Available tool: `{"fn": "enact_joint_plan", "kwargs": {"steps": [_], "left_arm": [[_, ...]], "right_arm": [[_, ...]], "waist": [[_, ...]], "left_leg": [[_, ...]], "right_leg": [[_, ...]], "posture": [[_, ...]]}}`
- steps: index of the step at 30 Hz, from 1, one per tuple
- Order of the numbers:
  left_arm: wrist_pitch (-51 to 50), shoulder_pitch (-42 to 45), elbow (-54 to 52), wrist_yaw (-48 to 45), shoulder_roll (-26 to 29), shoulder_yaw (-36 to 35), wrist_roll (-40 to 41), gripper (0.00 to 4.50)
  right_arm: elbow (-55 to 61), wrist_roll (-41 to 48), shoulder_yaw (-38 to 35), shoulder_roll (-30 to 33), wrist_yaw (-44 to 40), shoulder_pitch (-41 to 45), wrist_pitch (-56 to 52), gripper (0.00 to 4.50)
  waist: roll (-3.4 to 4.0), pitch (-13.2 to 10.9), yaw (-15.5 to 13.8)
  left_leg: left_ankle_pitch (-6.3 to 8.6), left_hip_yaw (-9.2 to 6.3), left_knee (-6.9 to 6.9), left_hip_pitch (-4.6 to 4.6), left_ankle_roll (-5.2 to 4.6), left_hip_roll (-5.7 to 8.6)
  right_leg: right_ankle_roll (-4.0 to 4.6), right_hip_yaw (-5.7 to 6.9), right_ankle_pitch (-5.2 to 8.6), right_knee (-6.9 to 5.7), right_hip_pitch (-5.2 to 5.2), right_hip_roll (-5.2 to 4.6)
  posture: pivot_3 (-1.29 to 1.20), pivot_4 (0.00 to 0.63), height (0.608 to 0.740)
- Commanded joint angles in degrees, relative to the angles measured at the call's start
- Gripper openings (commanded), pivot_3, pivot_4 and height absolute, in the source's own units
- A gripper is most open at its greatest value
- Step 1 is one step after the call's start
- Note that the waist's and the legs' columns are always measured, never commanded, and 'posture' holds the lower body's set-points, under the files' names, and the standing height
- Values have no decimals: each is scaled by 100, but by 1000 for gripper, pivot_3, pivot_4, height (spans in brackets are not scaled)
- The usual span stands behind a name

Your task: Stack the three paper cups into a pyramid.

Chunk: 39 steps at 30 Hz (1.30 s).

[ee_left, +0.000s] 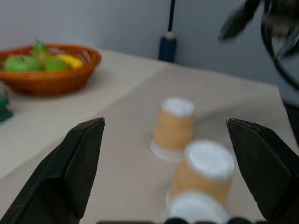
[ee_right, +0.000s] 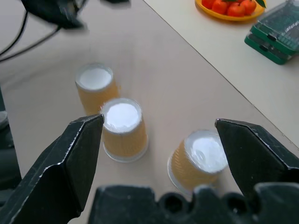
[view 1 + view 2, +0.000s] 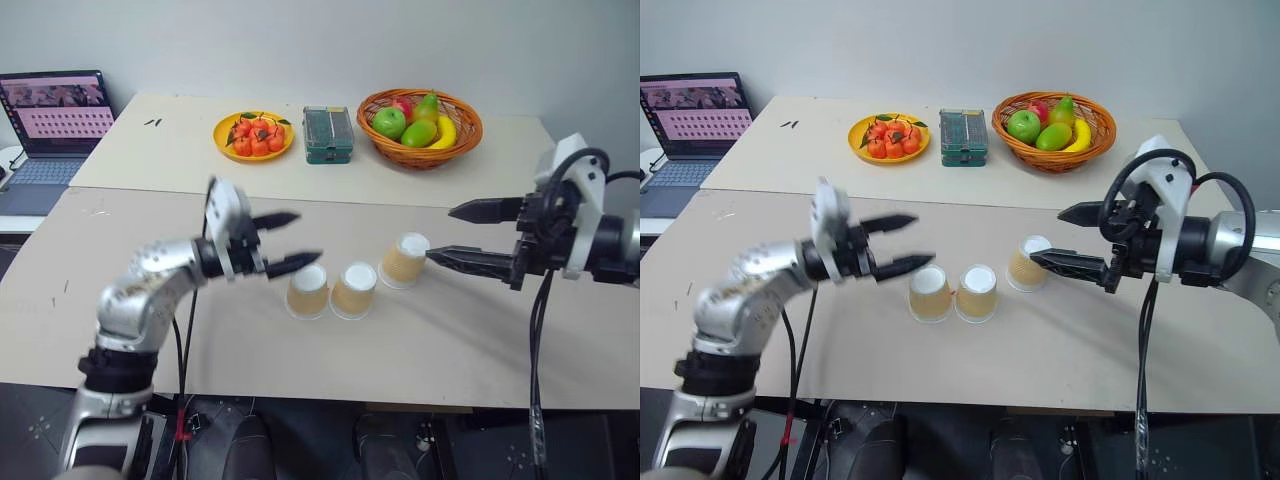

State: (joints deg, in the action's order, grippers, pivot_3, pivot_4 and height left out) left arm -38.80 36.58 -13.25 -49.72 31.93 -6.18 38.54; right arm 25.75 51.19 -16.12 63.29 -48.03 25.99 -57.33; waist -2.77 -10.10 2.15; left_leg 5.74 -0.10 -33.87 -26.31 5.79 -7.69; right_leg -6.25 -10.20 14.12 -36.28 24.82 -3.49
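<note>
Left eye view: we are seeing three paper cups (image 3: 352,283) standing upside down on the bench (image 3: 300,350), two touching, the third just right. Our right claw (image 3: 470,236), jaws apart, is nearest it; our left claw (image 3: 292,241) is hovering apart.

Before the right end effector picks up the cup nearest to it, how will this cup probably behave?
The nearest paper cup looks thin-walled, so it is probably light and may crush under a hard squeeze. It stands upside down on its wide rim, so it likely resists tipping. The tapered sides could let it slip downward between the fingers.
</note>
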Motion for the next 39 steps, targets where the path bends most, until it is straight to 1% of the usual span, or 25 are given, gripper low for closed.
{"fn": "enact_joint_plan", "kwargs": {"steps": [1,3,5,9,12,13,14,17,20,25,34,39], "left_arm": [[-724,617,-211,619,2,-449,671,4439],[-972,826,-241,842,19,-565,880,4439],[-1204,860,-476,776,234,-516,1024,4439],[-1508,707,-794,303,988,-441,1163,4439],[-1477,502,-950,-23,1463,-390,1126,4439],[-1462,415,-992,-132,1624,-386,1111,4439],[-1472,322,-1037,-233,1781,-396,1115,4439],[-1418,196,-1069,-333,2011,-369,1055,4439],[-1347,69,-1122,-380,2145,-350,998,4439],[-1385,6,-1202,-272,2122,-326,1013,4439],[-1390,-114,-1336,-50,2048,-342,1055,4439],[-1364,-218,-1394,81,1985,-354,1066,4439]], "right_arm": [[-208,-343,-155,51,-178,-193,423,4500],[-348,-594,-72,-55,-164,-396,625,4500],[-453,-880,5,-143,-197,-707,886,4500],[-748,-1138,-75,-446,-112,-899,1224,4500],[-976,-1430,-27,-628,-111,-1019,1539,4500],[-1101,-1615,60,-690,-155,-1150,1764,4500],[-1257,-1742,102,-836,-150,-1241,1984,4500],[-1669,-2013,190,-1185,-83,-1187,2442,4500],[-2073,-2220,297,-1501,-54,-1067,2774,4500],[-2550,-2563,639,-1876,-147,-809,3220,4500],[-2857,-2679,1156,-2344,-400,-126,3224,4500],[-3292,-2871,1441,-2593,-548,323,3360,4500]], "waist": [[0,0,4],[0,0,20],[1,0,37],[3,0,69],[4,0,59],[4,1,54],[3,0,51],[3,0,40],[3,0,48],[3,0,67],[4,0,54],[4,0,45]], "left_leg": [[0,0,0,1,0,0],[0,-1,1,2,0,0],[0,-2,1,7,0,0],[0,-3,3,7,0,1],[0,-3,-1,14,1,2],[0,-3,0,17,1,2],[0,-4,0,18,1,2],[0,-5,-6,18,1,3],[0,-6,-7,17,1,5],[0,-6,-5,18,1,5],[0,-6,-3,18,1,5],[0,-6,-3,17,1,6]], "right_leg": [[-1,0,-1,-3,0,0],[-14,0,-8,-7,0,1],[-18,1,-11,-7,-1,2],[-17,1,-13,-10,2,3],[-6,1,-5,-41,9,3],[9,0,11,-46,9,3],[6,1,20,-47,10,4],[3,1,25,-44,2,3],[2,1,25,-47,4,2],[2,1,25,-49,4,3],[2,1,24,-52,5,3],[3,2,24,-51,4,3]], "posture": [[0,150,740],[0,150,740],[0,150,740],[0,150,740],[0,150,740],[0,150,740],[0,150,740],[0,150,740],[0,150,740],[0,150,740],[0,150,740],[0,150,740]]}}
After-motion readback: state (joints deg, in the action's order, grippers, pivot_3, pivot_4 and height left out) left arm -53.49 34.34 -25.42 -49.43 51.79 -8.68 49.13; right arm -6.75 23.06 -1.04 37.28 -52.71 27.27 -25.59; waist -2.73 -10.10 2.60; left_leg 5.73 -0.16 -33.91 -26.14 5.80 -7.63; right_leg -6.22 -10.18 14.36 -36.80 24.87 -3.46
